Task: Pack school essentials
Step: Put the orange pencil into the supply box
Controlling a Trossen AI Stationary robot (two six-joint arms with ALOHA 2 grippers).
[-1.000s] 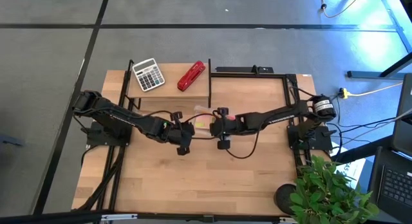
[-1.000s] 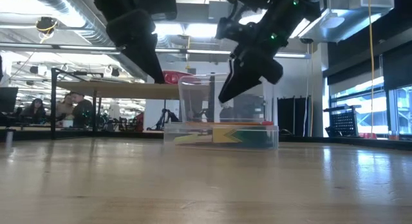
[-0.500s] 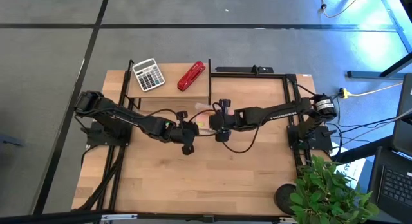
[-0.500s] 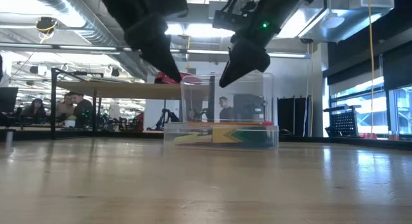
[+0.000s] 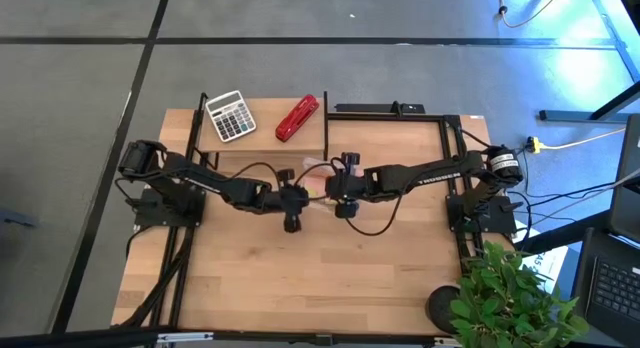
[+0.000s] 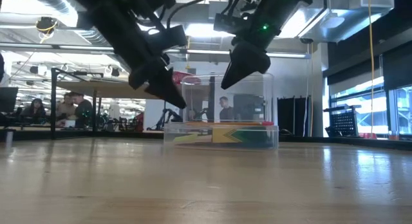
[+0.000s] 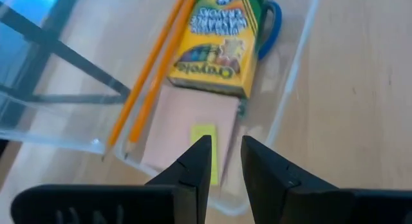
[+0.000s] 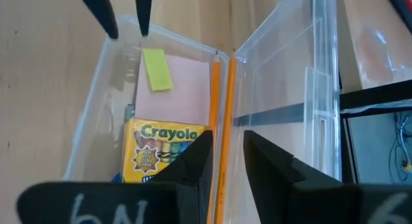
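A clear plastic box [image 5: 316,185] stands at the table's middle, its lid [image 8: 309,69] hinged up and open. In it lie the yellow-green crayon box [image 7: 219,44], two orange pencils [image 7: 151,76], the pink sticky-note pad [image 8: 183,95] with the tiny yellow block [image 8: 156,69] on top, and the blue scissors handle [image 7: 273,24]. I cannot make out the pen. My left gripper [image 7: 225,143] hovers over the box's left end, fingers close together and empty. My right gripper [image 8: 225,137] hovers over its right end, fingers likewise close together and empty.
A grey-white calculator [image 5: 230,116] and a red stapler [image 5: 297,118] lie on the raised shelf at the far left. A black frame [image 5: 390,110] stands at the far edge. A plant [image 5: 510,298] is at the near right corner. People sit in the room behind [image 6: 64,108].
My left gripper has moved toward the table's right edge and down, closing in on the box's left end. My right gripper has risen a little and shifted slightly toward the far edge over the box. The box and its contents have stayed put.
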